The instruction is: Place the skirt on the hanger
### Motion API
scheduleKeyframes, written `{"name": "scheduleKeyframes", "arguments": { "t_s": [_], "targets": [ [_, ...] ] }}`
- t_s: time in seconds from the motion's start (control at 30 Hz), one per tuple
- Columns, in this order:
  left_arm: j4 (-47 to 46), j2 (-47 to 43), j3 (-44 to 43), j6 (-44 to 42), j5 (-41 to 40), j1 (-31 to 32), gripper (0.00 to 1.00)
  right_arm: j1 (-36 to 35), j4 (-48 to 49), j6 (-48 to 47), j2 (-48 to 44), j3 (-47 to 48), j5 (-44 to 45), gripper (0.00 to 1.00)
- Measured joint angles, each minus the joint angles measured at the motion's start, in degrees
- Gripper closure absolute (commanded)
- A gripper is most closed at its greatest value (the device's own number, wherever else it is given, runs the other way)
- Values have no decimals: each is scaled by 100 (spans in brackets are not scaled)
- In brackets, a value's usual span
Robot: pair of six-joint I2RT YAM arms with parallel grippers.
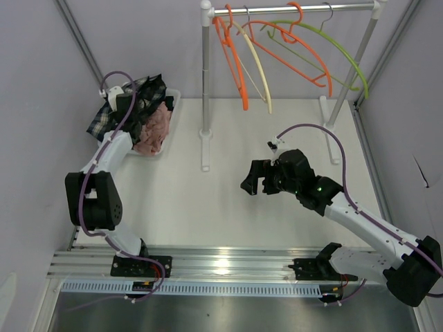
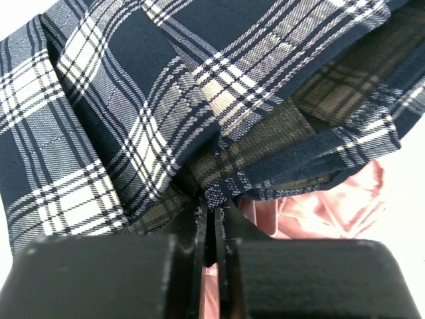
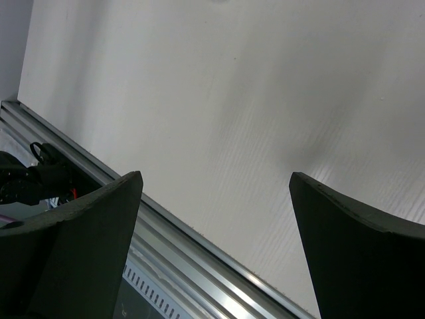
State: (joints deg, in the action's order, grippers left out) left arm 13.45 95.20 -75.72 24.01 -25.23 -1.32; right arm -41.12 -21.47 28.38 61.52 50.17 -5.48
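Skirt [image 1: 135, 104] [image 2: 166, 100]: navy plaid with white lines, crumpled in the white tray [image 1: 173, 98] at the far left of the table [image 1: 228, 214]. Long axis roughly diagonal, from near left to far right, with the near-left end spilling over the tray's edge. Waistband and hem not told apart in the heap. Lying partly over a pink garment [image 1: 156, 131] [image 2: 319, 206] in the same tray.

Left gripper [image 1: 123, 97] [image 2: 212, 212]: down on the skirt, fingers pressed almost together and pinching a fold of plaid cloth at their tips.

Right gripper [image 1: 255, 178] [image 3: 216, 179]: over bare table near the middle, well apart from the tray, fingers spread wide and holding nothing.

Rack at the far side: rail [image 1: 291, 9] on an upright post [image 1: 205, 83], the post standing just beside the tray's right edge, between skirt and hangers. On the rail, from left to right: orange hanger [image 1: 235, 62], cream hanger [image 1: 257, 69], second orange hanger [image 1: 291, 55], green hanger [image 1: 339, 48], all hung tilted and crowded close together, all bare.
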Motion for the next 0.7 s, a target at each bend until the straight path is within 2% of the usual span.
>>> {"name": "scheduleKeyframes", "arguments": {
  "t_s": [0.13,0.33,0.7],
  "targets": [
    [57,-243,20,-7,166,2,100,0,-7,-9,0,0,2,1],
    [157,-1233,306,-13,365,125,100,13,-13,-20,0,35,4,1],
    [807,-3045,468,-192,337,1519,100,234,-96,-227,0,485,-2,1]
  ]
}}
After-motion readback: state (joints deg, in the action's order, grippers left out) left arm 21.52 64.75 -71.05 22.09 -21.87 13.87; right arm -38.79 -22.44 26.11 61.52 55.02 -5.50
